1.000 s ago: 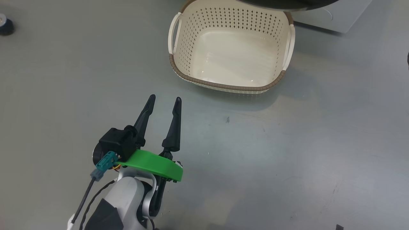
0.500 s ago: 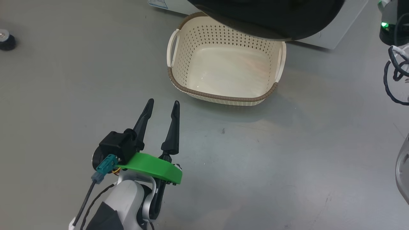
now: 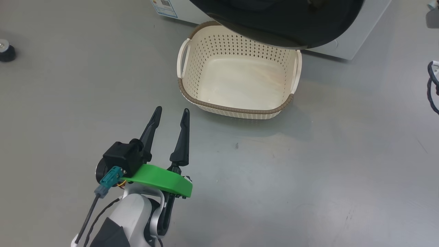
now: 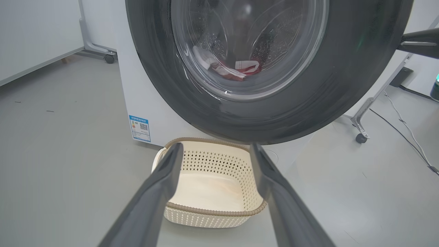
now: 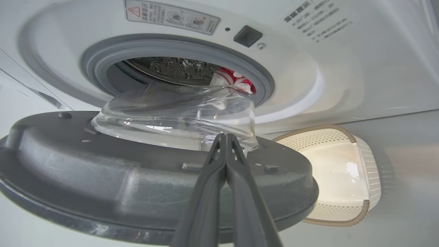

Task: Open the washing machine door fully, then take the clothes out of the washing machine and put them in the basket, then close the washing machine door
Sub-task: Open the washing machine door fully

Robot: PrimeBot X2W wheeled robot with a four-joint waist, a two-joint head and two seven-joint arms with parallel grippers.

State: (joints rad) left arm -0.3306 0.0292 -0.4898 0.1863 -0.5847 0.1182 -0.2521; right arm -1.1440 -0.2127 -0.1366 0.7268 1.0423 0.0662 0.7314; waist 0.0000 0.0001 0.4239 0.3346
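Observation:
The washing machine door (image 3: 274, 27) stands partly open, its black rim hanging over the far side of the empty cream basket (image 3: 236, 79). Through the door's glass window (image 4: 247, 48) I see red and white clothes (image 4: 240, 67) lying in the drum. My left gripper (image 3: 172, 110) is open and empty over the floor, short of the basket's near left corner. My right gripper (image 5: 224, 135) is shut and empty, its tips at the base of the glass bowl (image 5: 171, 113) on the door's grey inner side. Clothes (image 5: 233, 77) show inside the washing machine (image 5: 308, 79) mouth.
A black knob-like object (image 3: 7, 51) lies on the floor at far left and dark cables (image 3: 432, 85) hang at the right edge. Wheeled stand legs (image 4: 360, 135) flank the machine, and a cable (image 4: 404, 133) runs along the floor to its right.
The head camera has tilted up, so the picture slid down and more of the door and machine shows. My left gripper stays open in about the same place.

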